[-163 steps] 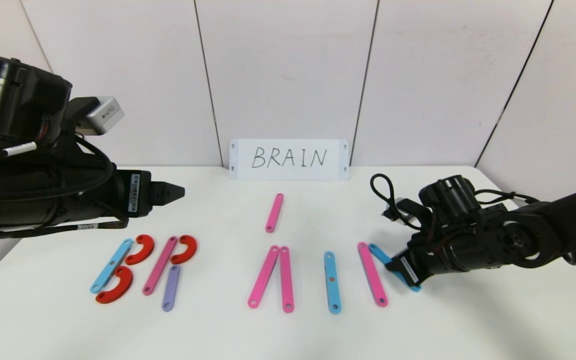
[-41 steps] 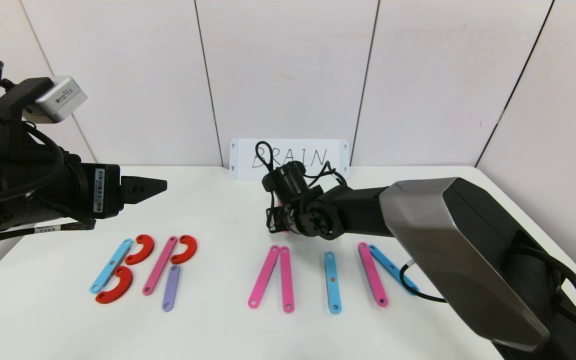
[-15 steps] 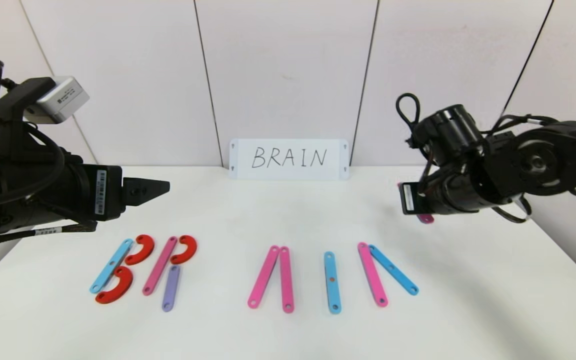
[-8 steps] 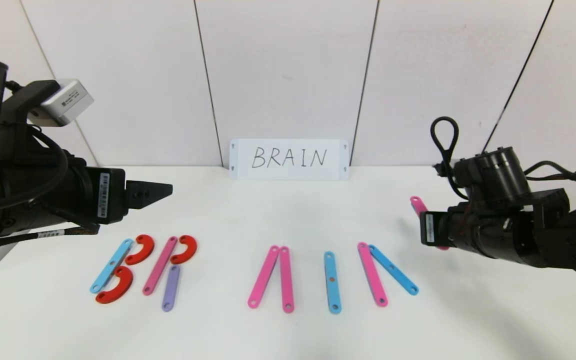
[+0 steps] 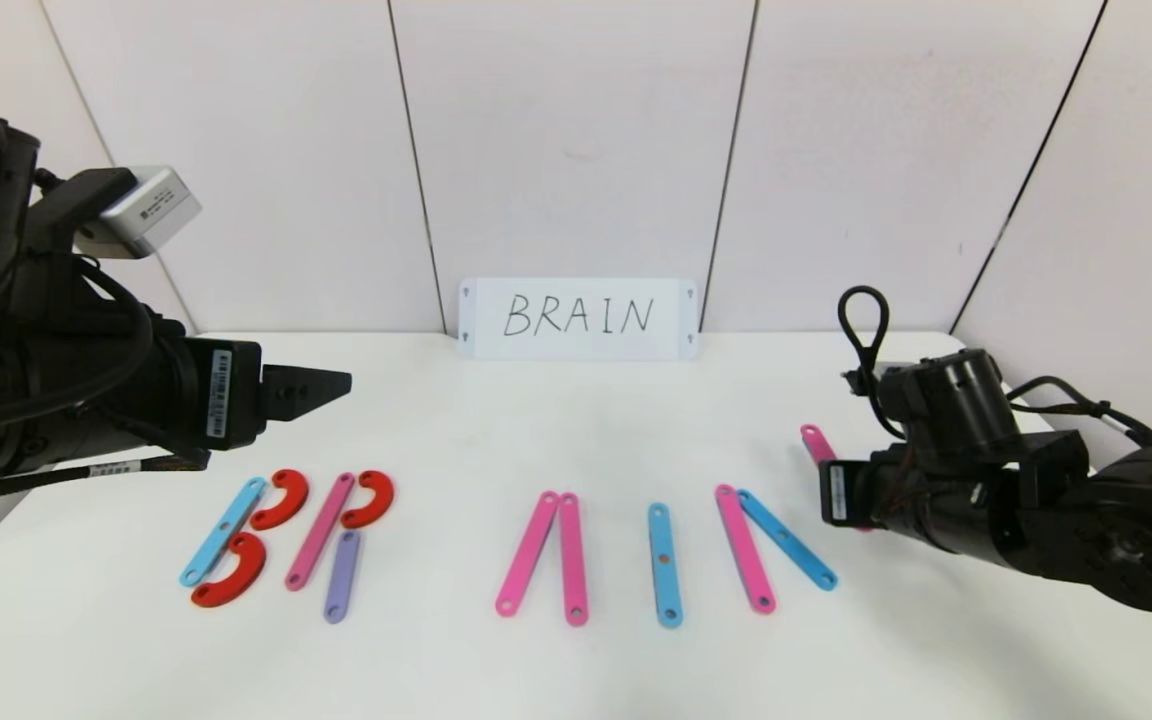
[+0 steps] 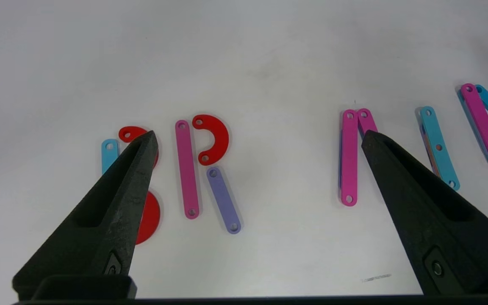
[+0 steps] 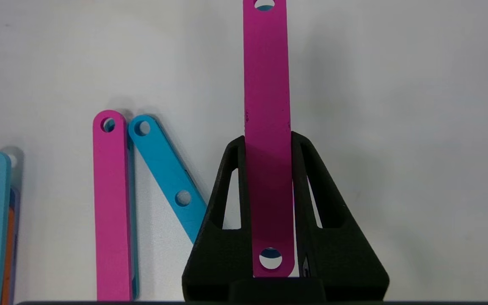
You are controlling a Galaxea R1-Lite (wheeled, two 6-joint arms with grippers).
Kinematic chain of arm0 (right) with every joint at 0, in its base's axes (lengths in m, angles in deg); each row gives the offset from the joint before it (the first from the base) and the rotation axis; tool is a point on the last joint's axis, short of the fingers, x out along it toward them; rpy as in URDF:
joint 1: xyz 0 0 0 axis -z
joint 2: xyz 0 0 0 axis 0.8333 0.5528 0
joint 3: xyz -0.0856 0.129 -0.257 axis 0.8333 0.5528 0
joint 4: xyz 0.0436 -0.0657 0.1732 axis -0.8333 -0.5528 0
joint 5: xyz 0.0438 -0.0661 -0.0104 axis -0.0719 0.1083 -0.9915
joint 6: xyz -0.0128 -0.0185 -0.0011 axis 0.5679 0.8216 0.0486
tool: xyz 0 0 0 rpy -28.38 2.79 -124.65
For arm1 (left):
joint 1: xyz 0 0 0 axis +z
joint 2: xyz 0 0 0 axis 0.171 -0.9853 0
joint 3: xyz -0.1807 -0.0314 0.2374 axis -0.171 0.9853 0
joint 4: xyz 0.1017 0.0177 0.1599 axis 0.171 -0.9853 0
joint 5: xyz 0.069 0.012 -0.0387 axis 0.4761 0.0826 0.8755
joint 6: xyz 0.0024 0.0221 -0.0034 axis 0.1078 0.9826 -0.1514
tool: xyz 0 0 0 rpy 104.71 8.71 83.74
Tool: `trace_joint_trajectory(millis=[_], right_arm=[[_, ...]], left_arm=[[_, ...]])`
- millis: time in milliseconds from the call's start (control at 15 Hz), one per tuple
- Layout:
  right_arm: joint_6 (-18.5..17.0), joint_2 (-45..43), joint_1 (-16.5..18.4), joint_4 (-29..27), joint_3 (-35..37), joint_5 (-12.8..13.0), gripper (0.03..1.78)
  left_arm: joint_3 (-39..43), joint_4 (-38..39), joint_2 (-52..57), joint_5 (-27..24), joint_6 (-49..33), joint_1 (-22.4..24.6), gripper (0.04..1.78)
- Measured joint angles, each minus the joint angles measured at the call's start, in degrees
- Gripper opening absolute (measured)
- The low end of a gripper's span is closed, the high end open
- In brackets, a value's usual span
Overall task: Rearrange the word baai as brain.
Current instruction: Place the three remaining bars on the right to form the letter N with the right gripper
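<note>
The strip letters lie in a row on the white table. A light-blue strip (image 5: 223,530) with two red curves (image 5: 281,498) makes B. A pink strip (image 5: 320,530), a red curve (image 5: 369,498) and a purple strip (image 5: 342,576) make R. Two pink strips (image 5: 528,552) meet at the top, then comes a light-blue strip (image 5: 664,565). Then a pink strip (image 5: 744,548) joins a slanted blue strip (image 5: 786,538). My right gripper (image 7: 267,140) is shut on another pink strip (image 7: 266,76), low and just right of the slanted blue strip (image 7: 167,178). My left gripper (image 6: 259,135) hangs open above B and R.
A white card (image 5: 578,318) with BRAIN handwritten on it stands against the back wall. The white table (image 5: 576,440) ends close to the right arm on the right. The left arm hovers over the table's left side.
The right gripper has come down from high at the back right, carrying the pink strip to just right of the slanted blue strip. The left arm has shifted slightly.
</note>
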State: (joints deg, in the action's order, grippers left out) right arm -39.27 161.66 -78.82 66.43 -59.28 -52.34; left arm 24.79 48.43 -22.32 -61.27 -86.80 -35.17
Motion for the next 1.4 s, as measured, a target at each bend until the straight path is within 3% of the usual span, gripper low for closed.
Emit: trace_joint_trajectory(millis=[267, 467, 733, 1400], right_arm=[[0.0, 2.6, 0.1, 4.9, 2.5, -0.2, 0.30], [0.0, 3.7, 0.2, 5.1, 3.0, -0.6, 0.30], [-0.7, 4.3, 0.3, 5.1, 3.7, -3.2, 0.30], [-0.8, 5.9, 0.4, 5.2, 4.0, -3.3, 0.30]], left_arm=[[0.0, 0.0, -0.4, 0.0, -0.1, 0.0, 1.69], [0.0, 0.0, -0.7, 0.0, -0.1, 0.1, 1.69], [0.0, 0.1, -1.1, 0.0, -0.1, 0.1, 1.69], [0.1, 0.1, -1.6, 0.0, -0.1, 0.0, 1.69]])
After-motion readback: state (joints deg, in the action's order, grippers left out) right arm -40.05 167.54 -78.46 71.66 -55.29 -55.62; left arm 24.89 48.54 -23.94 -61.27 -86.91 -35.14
